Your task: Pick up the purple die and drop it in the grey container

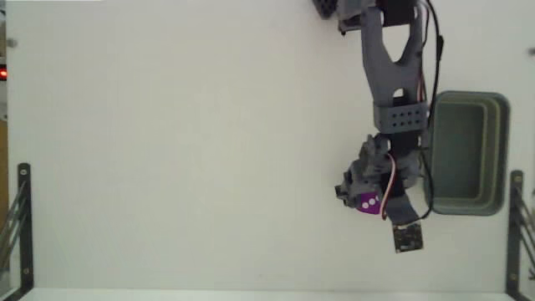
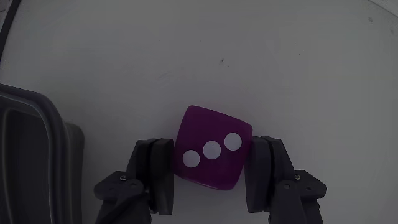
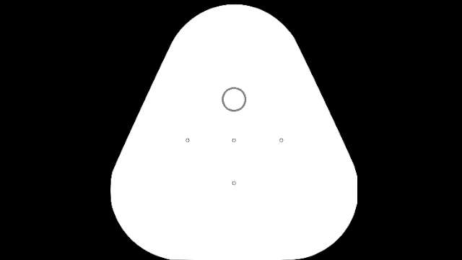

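Purple die (image 2: 211, 148), three white pips showing, clamped between both fingers (image 2: 158, 174) of gripper (image 2: 211, 177) over white table (image 1: 184, 150), just left of grey container (image 1: 465, 153) in fixed view, near its lower corner.

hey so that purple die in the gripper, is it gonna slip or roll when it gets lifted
The purple die looks rigid and probably light for its size. In the wrist view the die sits askew between the fingers, but it likely holds. Its rounded corners and smooth-looking surface suggest it could tumble a little if dropped.
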### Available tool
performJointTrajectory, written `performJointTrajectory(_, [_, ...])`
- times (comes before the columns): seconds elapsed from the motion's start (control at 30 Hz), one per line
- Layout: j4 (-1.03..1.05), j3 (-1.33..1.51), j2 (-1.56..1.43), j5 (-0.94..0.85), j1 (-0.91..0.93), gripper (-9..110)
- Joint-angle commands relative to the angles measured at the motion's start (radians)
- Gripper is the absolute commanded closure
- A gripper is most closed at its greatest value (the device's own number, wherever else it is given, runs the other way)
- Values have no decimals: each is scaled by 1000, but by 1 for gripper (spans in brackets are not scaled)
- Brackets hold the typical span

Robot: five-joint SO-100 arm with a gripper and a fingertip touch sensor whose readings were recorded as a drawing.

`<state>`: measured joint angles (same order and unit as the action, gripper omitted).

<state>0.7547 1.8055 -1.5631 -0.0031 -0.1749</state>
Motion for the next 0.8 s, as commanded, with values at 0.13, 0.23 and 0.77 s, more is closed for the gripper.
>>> performJointTrajectory(0.13, [-10,0,-37,3,-2,38])
performJointTrajectory(0.23, [-10,0,-37,3,-2,39])
performJointTrajectory(0.77, [-10,0,-37,3,-2,41])
